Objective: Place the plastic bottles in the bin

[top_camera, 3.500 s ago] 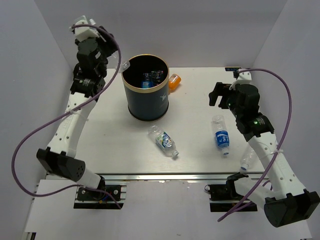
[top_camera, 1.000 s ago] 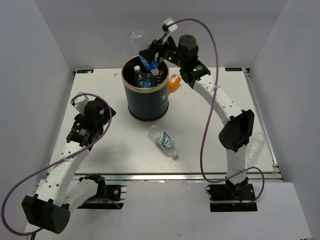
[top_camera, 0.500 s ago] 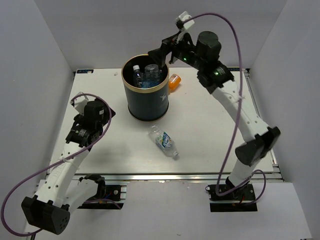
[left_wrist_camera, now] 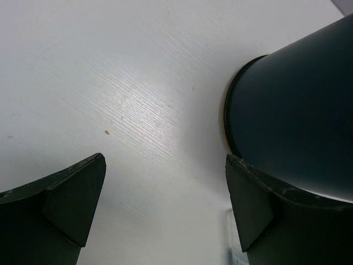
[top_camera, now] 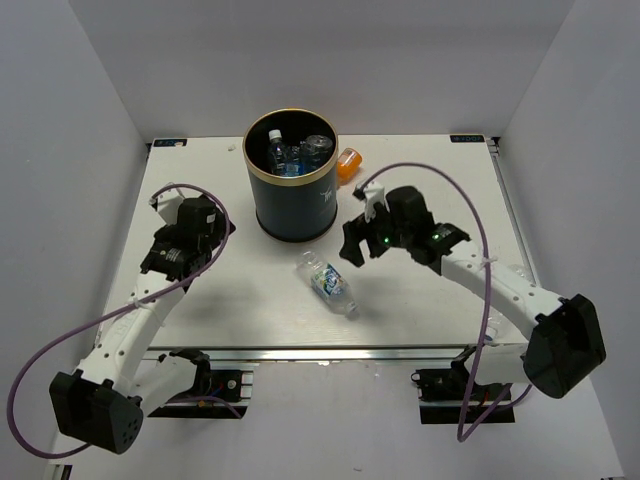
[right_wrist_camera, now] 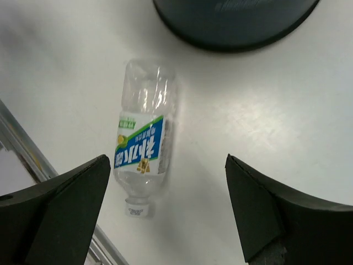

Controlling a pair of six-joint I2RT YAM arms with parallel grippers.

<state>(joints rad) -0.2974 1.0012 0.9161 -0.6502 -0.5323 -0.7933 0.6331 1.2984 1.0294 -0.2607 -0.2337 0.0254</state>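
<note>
The dark navy bin stands at the back middle of the table, with several clear plastic bottles inside it. A small orange bottle lies just behind its right side. One clear bottle with a blue label lies on the table in front of the bin; in the right wrist view this bottle lies cap toward the front rail. My right gripper hovers just right of it, open and empty. My left gripper is open and empty, left of the bin.
The white table ends in a metal rail along its near edge, close to the lying bottle's cap. White walls enclose the left, back and right sides.
My right arm has swung down from above the bin to hover over the table beside the lying bottle, with its jaws wide. The bottle it held over the bin is inside. The left arm came down too.
</note>
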